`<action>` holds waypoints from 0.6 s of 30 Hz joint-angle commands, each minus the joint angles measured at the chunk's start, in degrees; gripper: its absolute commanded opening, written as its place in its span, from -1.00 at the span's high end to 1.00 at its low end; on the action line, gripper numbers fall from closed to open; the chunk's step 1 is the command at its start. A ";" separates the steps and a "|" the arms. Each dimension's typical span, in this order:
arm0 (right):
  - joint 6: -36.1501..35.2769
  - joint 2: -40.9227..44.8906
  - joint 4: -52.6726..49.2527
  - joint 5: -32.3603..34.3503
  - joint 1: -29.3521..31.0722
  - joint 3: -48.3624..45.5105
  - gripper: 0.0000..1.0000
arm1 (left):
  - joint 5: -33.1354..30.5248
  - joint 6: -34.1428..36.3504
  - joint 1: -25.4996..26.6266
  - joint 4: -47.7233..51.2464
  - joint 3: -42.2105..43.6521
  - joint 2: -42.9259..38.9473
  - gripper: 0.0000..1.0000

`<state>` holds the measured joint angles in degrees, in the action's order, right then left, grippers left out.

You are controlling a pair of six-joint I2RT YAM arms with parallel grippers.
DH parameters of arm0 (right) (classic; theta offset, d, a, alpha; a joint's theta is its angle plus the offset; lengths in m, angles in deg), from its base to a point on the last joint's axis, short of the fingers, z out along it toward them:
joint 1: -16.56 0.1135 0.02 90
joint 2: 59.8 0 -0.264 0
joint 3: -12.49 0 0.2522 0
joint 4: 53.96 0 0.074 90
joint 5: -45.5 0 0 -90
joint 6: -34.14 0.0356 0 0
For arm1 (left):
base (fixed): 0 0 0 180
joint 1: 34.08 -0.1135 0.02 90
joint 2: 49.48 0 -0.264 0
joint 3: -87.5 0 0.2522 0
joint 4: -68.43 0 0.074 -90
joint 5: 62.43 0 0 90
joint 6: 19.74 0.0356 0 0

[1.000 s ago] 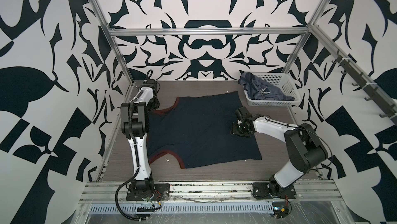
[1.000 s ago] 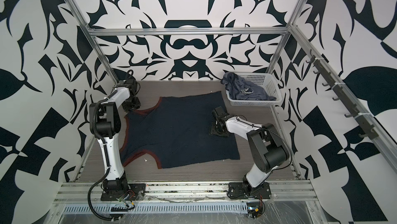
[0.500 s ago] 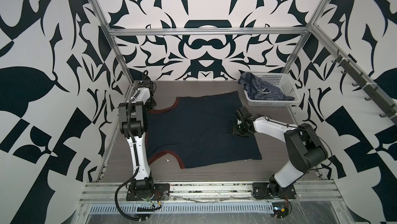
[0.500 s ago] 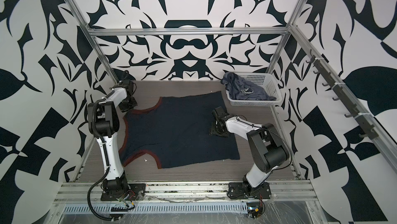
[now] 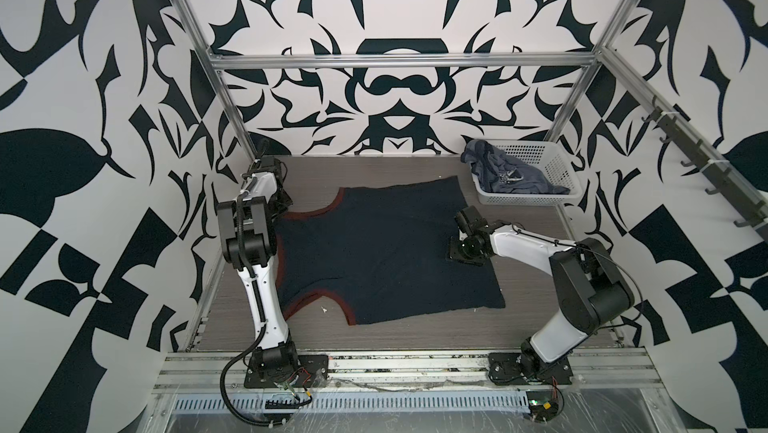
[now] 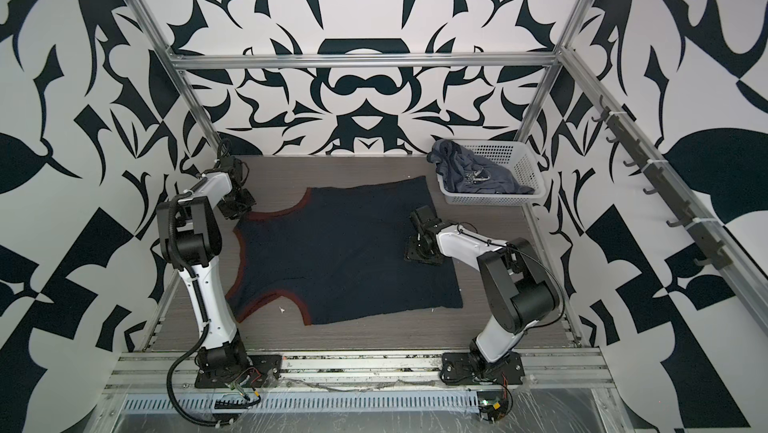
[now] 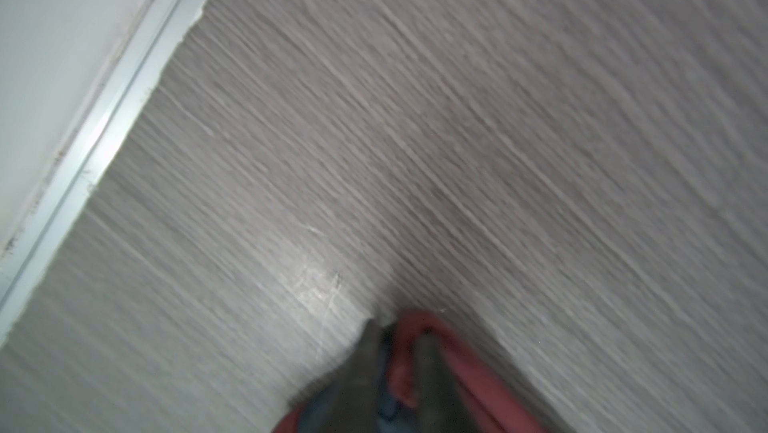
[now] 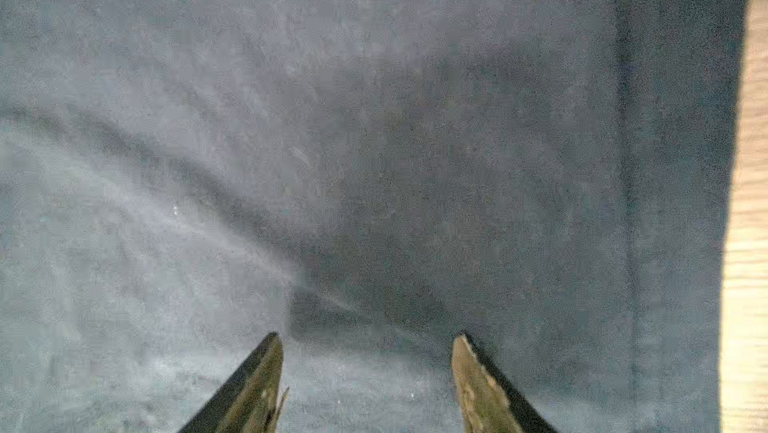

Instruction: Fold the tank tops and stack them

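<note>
The navy tank top [image 5: 386, 252] [image 6: 345, 252] lies spread flat on the table, dark-red trim at its left side. My left gripper [image 5: 284, 202] [image 6: 239, 206] is at the far-left strap. In the blurred left wrist view its fingers [image 7: 401, 335] stand a little apart, with the red trim [image 7: 465, 364] lying between them and over one finger. My right gripper [image 5: 463, 250] [image 6: 419, 254] rests on the shirt near its right hem, open [image 8: 368, 339], with flat navy cloth between the fingertips. The slate-blue tank top [image 5: 507, 177] [image 6: 473, 179] sits crumpled in the basket.
The white perforated basket [image 5: 557, 169] [image 6: 528, 177] stands at the back right corner. An aluminium frame rail [image 7: 95, 135] runs along the table's left edge, close to my left gripper. A small white speck [image 5: 323, 309] lies on the wood by the near armhole.
My left gripper has moved toward the far-left corner and the strap's red trim has gone with it. The right arm has not moved.
</note>
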<state>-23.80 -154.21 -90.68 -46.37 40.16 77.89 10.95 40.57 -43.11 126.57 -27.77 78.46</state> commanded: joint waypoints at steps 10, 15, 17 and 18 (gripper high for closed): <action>-3.23 5.42 -7.61 1.81 -0.57 2.78 -0.56 | 4.23 -7.16 10.57 2.53 15.27 -22.74 -0.54; -1.40 7.63 -8.17 0.32 0.19 -1.01 -0.65 | 7.68 -13.15 18.21 -4.81 32.37 -33.77 -0.56; -0.83 8.42 -8.95 0.88 1.00 -2.35 -0.67 | 8.56 -16.01 21.06 -7.08 38.65 -38.19 -0.57; -0.52 8.69 -9.03 0.78 1.29 -2.87 -0.67 | 8.65 -17.12 21.69 -7.80 40.89 -39.78 -0.57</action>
<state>-25.62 -146.93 -96.89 -45.89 40.40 76.65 17.62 29.29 -22.59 121.08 7.59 42.24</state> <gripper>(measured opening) 0.832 0.786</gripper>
